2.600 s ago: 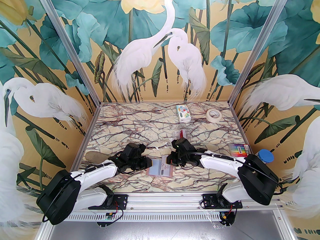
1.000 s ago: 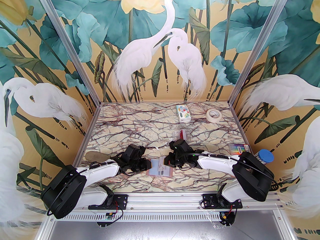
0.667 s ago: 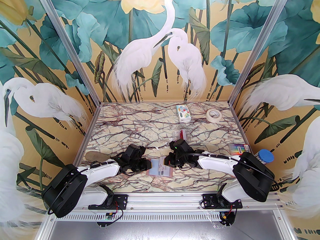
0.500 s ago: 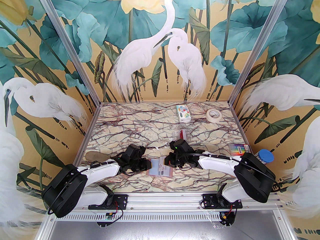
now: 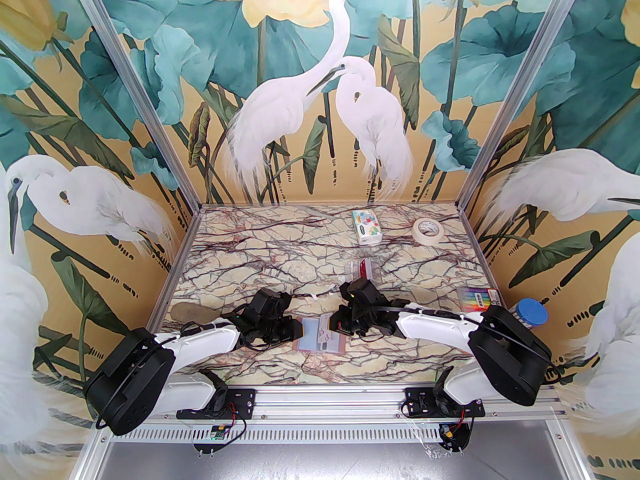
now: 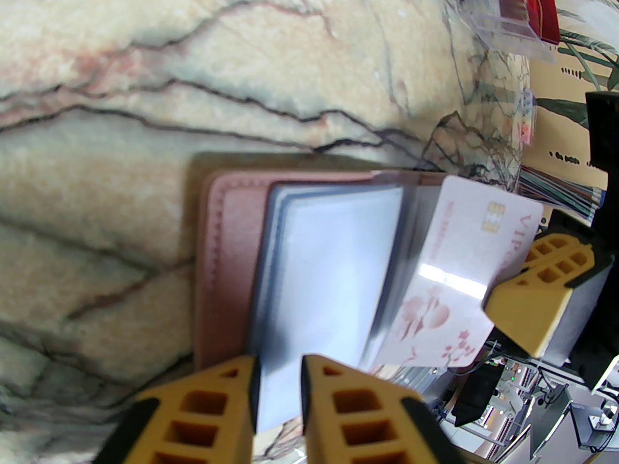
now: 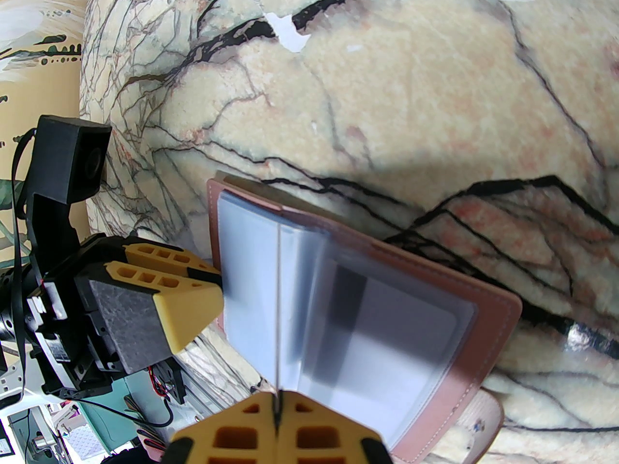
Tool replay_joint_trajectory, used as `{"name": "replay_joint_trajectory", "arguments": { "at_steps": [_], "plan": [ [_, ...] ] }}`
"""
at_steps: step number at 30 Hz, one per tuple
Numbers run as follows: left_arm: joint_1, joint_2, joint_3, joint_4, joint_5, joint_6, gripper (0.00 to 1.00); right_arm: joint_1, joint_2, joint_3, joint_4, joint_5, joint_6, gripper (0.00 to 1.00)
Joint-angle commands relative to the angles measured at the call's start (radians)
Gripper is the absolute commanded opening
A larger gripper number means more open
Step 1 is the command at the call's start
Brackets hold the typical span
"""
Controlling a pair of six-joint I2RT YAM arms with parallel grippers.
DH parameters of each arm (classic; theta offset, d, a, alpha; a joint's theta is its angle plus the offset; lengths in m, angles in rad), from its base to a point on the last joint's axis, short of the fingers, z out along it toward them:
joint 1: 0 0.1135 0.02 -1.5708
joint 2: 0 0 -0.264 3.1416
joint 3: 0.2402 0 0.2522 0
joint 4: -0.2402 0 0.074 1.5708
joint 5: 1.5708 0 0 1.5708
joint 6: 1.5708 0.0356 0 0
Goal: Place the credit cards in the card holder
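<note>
Feeding a pale card [image 6: 464, 268] into the open card holder [image 6: 227, 259] on the tabletop [image 5: 280, 248].
Its right fingers [image 7: 251, 428] pinched it; the left fingers [image 6: 338, 404], narrow, held a sleeve [image 6: 329, 268]. Beyond the holder, a red card [image 6: 532, 3] was not yet in.

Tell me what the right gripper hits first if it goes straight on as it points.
Probably the card holder: its clear sleeves lie right ahead of the right gripper, and the card it pinches would touch them first.

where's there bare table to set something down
Bare: the far-left table, from its left edge to the tissue pack. Crowded: near centre around the card holder, and the right side by the clear stand.
</note>
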Motion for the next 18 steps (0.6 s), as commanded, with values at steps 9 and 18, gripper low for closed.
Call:
{"name": "replay_joint_trajectory", "arguments": {
  "at_steps": [9,18],
  "plan": [
    [0.007,0.022,-0.004,-0.006,-0.027,0.016,0.21,0.004,0.026,-0.009,0.022,0.014,-0.009,0.0],
    [0.006,0.027,-0.005,-0.003,-0.026,0.016,0.21,0.004,0.047,-0.013,0.043,0.009,-0.003,0.0]
  ]
}}
